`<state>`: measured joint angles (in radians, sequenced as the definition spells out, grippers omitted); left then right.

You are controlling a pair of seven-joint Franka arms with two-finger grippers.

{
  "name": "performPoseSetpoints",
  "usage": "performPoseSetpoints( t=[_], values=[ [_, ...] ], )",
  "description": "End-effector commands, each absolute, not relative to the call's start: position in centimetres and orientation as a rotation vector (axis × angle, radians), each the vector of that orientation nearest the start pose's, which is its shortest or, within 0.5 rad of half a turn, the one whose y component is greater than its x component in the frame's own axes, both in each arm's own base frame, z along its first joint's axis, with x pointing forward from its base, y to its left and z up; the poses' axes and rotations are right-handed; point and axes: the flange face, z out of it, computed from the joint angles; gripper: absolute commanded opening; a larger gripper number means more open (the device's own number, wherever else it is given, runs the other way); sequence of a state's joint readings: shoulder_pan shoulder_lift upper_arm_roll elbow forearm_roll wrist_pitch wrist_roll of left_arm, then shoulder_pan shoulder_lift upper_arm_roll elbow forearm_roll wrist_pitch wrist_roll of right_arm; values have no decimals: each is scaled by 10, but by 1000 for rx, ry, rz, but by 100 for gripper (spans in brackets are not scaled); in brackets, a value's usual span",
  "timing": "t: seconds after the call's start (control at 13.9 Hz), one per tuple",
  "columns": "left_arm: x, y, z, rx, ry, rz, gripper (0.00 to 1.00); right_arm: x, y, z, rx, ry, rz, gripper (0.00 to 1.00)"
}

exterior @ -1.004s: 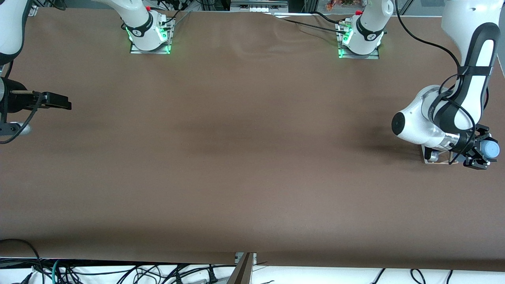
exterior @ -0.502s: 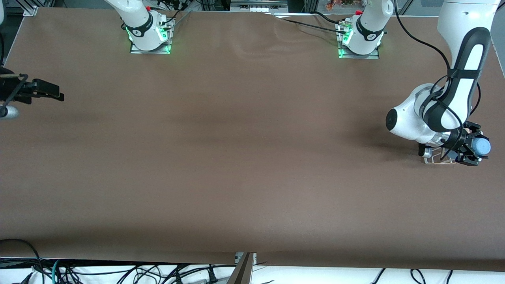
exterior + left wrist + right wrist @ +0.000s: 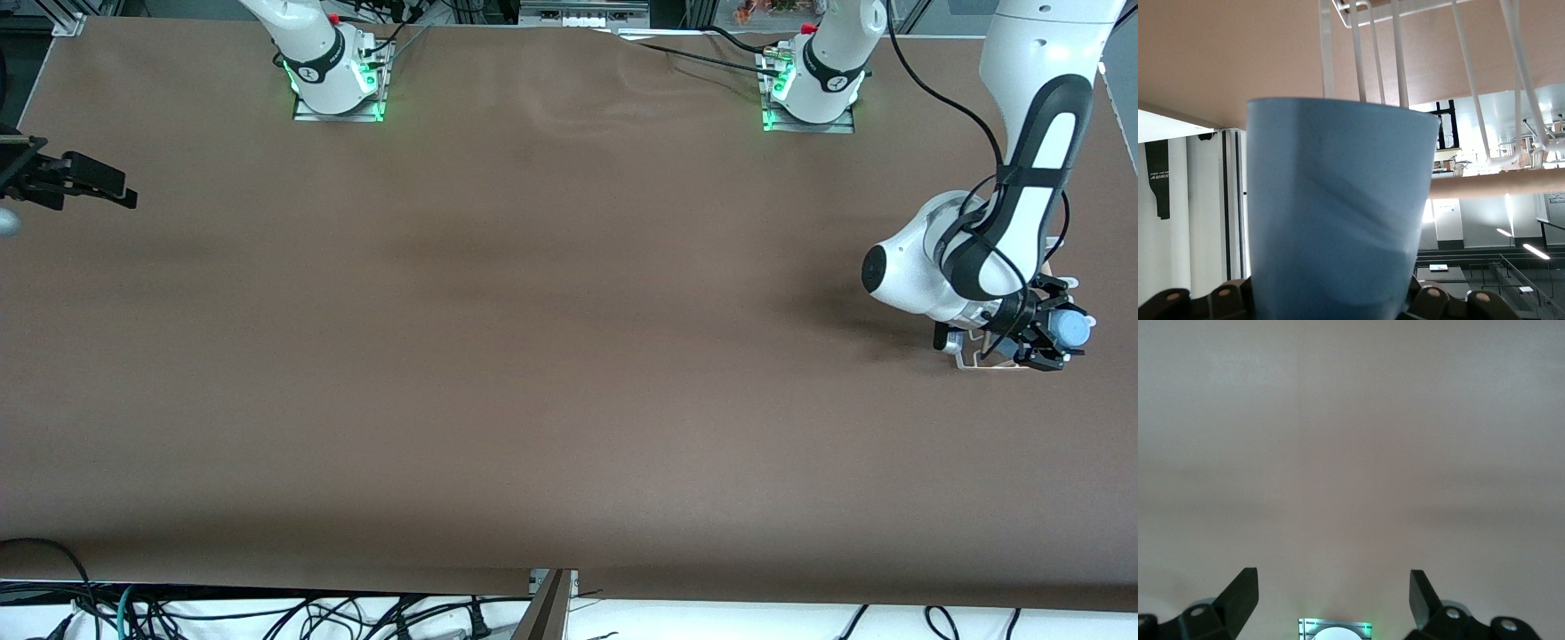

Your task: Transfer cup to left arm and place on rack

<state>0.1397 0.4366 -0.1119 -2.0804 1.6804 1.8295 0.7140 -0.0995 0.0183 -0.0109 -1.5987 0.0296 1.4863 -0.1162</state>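
My left gripper [image 3: 1058, 331] is shut on the light blue cup [image 3: 1072, 331] and holds it upside down, low over the rack [image 3: 978, 357] at the left arm's end of the table. In the left wrist view the cup [image 3: 1338, 207] fills the middle, with the rack's white pegs [image 3: 1399, 60] and pale wooden rod [image 3: 1498, 183] close around its rim. My right gripper [image 3: 102, 182] is open and empty at the right arm's end of the table; its fingers [image 3: 1241, 593] stand wide apart over bare table.
The brown table [image 3: 533, 356] spans the view. The two arm bases [image 3: 338, 76] stand along its edge farthest from the front camera. The left arm's white elbow [image 3: 916, 267] and looping cable hang just above the rack.
My left gripper has moved the cup lower and closer onto the rack. My right gripper has drawn back toward its edge of the table, away from the front camera.
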Motion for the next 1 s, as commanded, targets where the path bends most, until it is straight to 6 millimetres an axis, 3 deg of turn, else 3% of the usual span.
performPoseSetpoints(
  t=[0.0,0.36,0.43,0.5,0.57,0.93],
  values=[
    [569,100,219,-1126,1484,995,0,534,-61,614,-3139,17,141,100],
    [572,98,207,-1143,1478,981,0,526,-56,609,-3154,21,256,100],
    [572,95,207,-1135,1488,984,30,530,-53,608,-3153,23,246,100],
    [574,93,213,-1152,1479,979,96,530,-50,608,-3154,18,248,100],
    [576,92,220,-1166,1469,973,100,530,-47,608,-3155,13,248,100],
    [596,88,268,-1372,1374,907,100,529,-40,607,-3150,-4,272,100]
  ],
)
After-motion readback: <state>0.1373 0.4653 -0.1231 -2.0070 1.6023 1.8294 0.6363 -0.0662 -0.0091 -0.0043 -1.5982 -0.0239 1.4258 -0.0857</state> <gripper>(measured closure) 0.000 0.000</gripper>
